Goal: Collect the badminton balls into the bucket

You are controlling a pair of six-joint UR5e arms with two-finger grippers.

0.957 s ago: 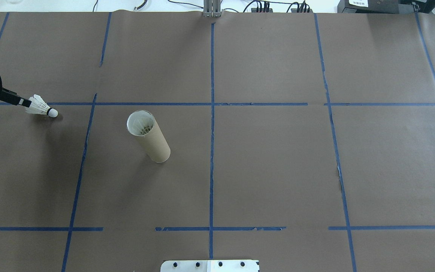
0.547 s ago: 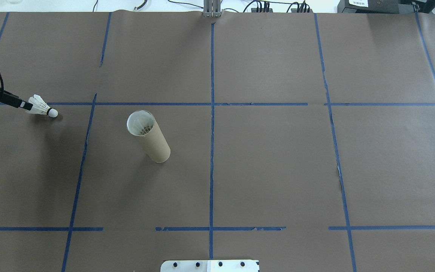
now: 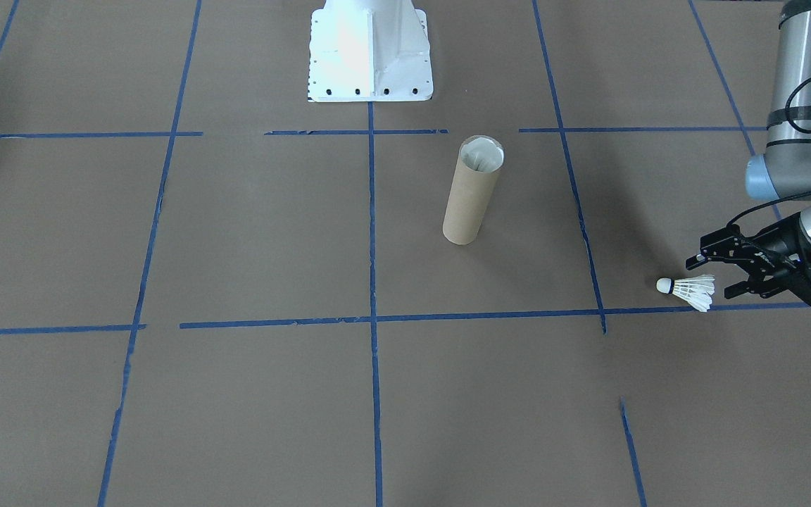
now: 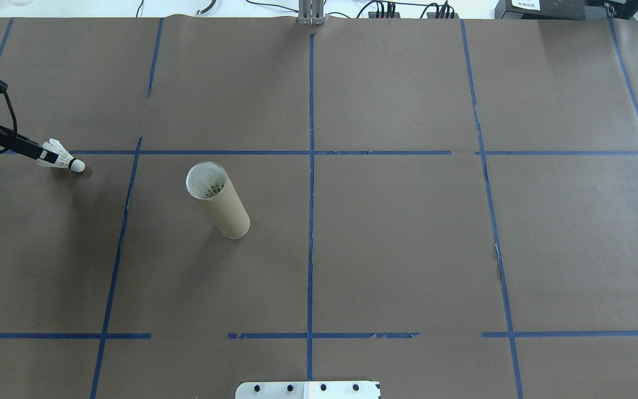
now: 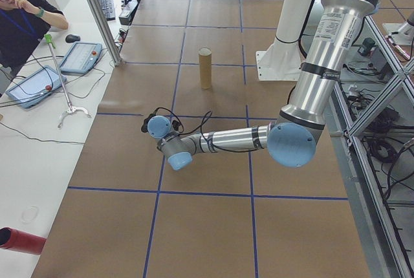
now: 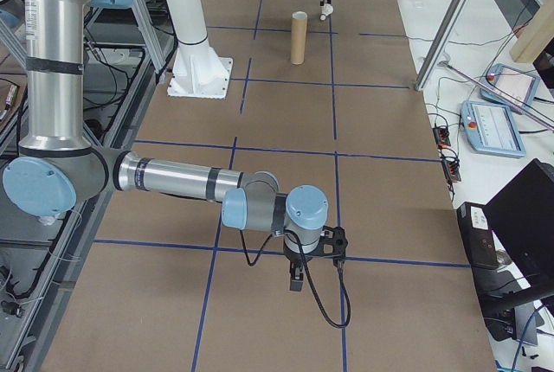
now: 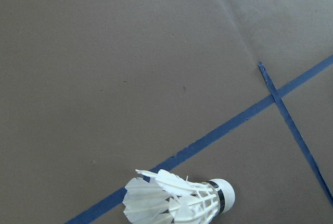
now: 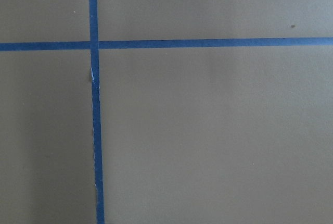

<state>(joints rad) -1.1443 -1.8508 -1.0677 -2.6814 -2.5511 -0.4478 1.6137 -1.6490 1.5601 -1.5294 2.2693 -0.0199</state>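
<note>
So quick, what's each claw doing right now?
Left gripper: jaws open, level with the shuttlecock skirt, not gripping.
Right gripper: empty, holding nothing.

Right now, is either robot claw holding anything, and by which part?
Nothing seems held. The small white feather shuttlecock lies on the brown table, its skirt beside the spread fingers of the left gripper. The right gripper shows nothing in it.
</note>
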